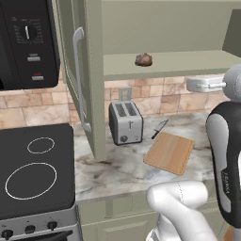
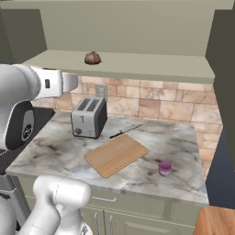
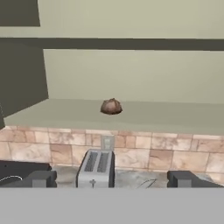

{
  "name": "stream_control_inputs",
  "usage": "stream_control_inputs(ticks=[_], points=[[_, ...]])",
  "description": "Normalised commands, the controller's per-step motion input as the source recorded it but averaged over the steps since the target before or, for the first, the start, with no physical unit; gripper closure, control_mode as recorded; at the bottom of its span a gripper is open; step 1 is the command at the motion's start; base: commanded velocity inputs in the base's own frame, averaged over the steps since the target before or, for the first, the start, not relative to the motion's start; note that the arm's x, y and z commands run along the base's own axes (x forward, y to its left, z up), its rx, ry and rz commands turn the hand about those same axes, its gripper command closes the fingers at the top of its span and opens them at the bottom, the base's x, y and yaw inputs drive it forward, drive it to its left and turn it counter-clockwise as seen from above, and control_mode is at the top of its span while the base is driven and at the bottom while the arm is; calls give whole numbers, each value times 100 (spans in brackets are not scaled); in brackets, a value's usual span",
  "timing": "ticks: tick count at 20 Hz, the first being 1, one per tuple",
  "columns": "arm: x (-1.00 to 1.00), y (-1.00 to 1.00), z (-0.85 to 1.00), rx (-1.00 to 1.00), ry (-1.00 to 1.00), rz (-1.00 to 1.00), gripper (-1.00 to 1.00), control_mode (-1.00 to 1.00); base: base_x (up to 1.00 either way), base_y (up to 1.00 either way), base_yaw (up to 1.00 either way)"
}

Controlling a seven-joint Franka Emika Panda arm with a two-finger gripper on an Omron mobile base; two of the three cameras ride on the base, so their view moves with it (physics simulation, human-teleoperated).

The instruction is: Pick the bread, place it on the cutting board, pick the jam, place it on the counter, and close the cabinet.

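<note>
The pincer is released, its two fingers wide apart and grasping nothing. The bread lies ahead of it and higher, on the open cabinet's shelf. Below the pincer, on the bench, are the toaster and the cutting board; the jam stands just beside the board.

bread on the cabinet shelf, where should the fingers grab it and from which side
Grip the bread across its rounded middle, coming straight in from the open cabinet front. It sits alone on the cabinet shelf, low and lumpy, with the shelf above limiting a top-down approach.
</note>
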Motion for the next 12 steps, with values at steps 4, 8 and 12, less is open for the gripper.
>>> stream_control_inputs(ticks=[4,8,12], points=[[36,17,23,2,6,0,-100,-100,0,0,0],[37,3,10,0,9,0,-100,-100,0,0,0],[34,2,2,0,11,0,-100,-100,0,0,0]])
